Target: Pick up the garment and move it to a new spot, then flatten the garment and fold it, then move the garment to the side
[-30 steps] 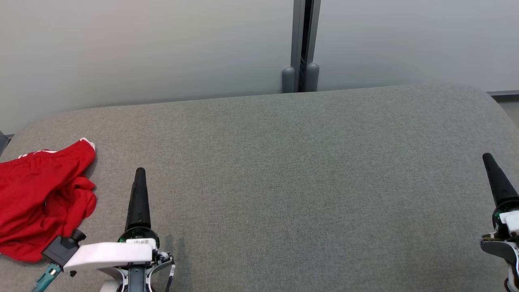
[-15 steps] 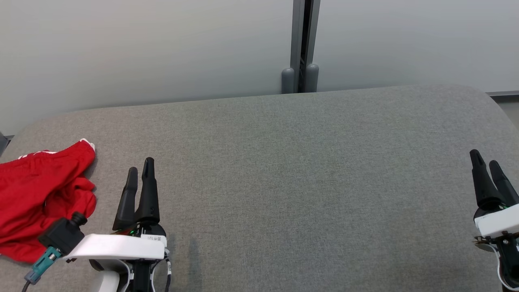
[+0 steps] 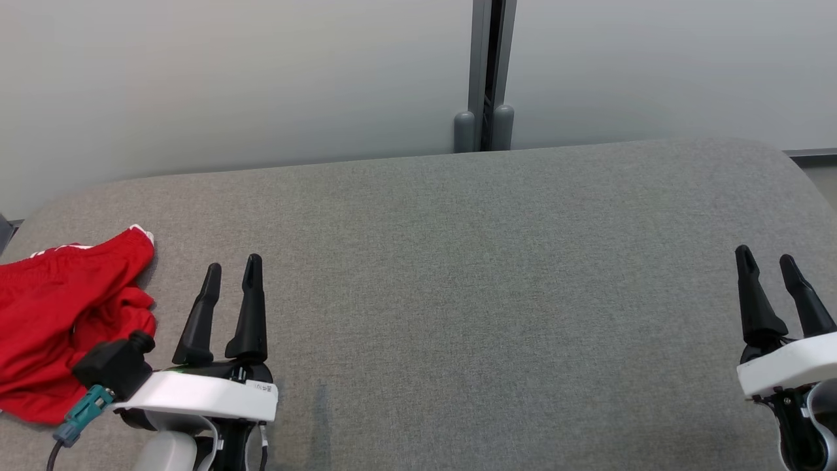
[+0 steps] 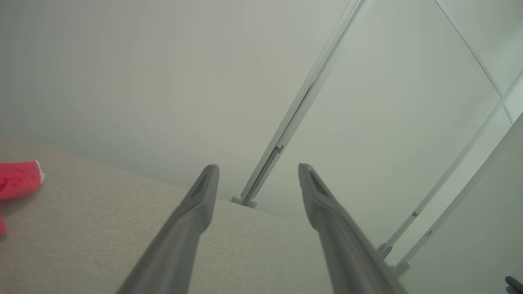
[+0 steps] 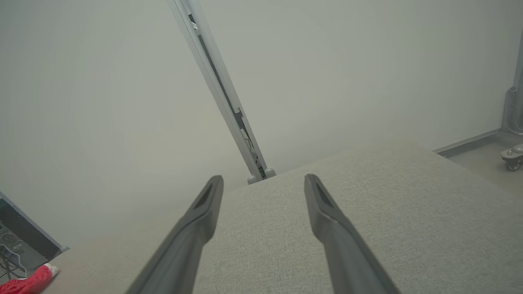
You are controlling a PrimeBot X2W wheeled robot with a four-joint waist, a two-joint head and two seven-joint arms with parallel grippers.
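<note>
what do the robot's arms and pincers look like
The left pincer and right pincer each have two long tapered black fingers on a white wrist casing. Beside the left one sits a black camera block with a teal plug and dark cable.

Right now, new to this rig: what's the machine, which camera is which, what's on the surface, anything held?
It is a two-armed robot. The wide picture comes from its head camera, looking down at a grey fabric-covered surface. The left gripper is at the lower left and the right gripper at the lower right. Each has two dark fingers, spread apart and holding nothing. The other two pictures come from a camera on each wrist, looking along that gripper's own fingers toward the pale wall. On the surface lies the garment, a crumpled red shirt with a bit of white trim, at the far left. It sits beside the left gripper, whose fingers are clear of it. It has not yet been picked up.
</note>
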